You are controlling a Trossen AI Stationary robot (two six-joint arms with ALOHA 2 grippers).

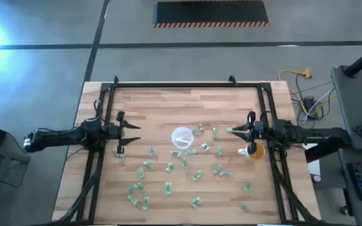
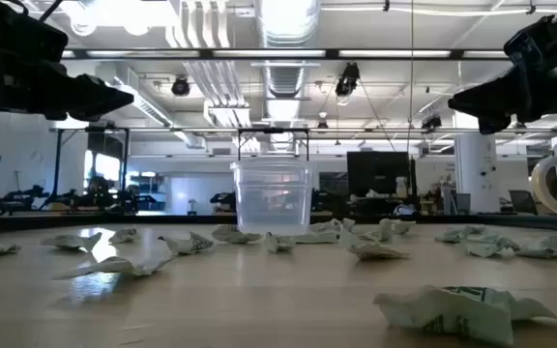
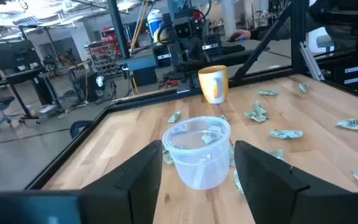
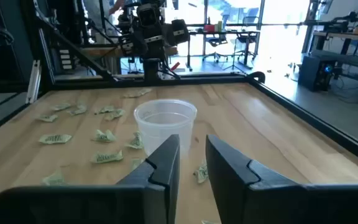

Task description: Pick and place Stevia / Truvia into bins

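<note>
Both arms are hovering with fingers apart, left gripper wider than right gripper, flanking the mid-tabletop cup while light, crumpled, probably flimsy packets are lying scattered toward the near edge, needing pinching across raised folds.

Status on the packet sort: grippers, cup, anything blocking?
Left gripper and right gripper both open, empty, raised either side of the translucent cup. Packets scattered on the table; whether any are in the cup is unclear. Orange cup under the right arm; nothing blocking.
</note>
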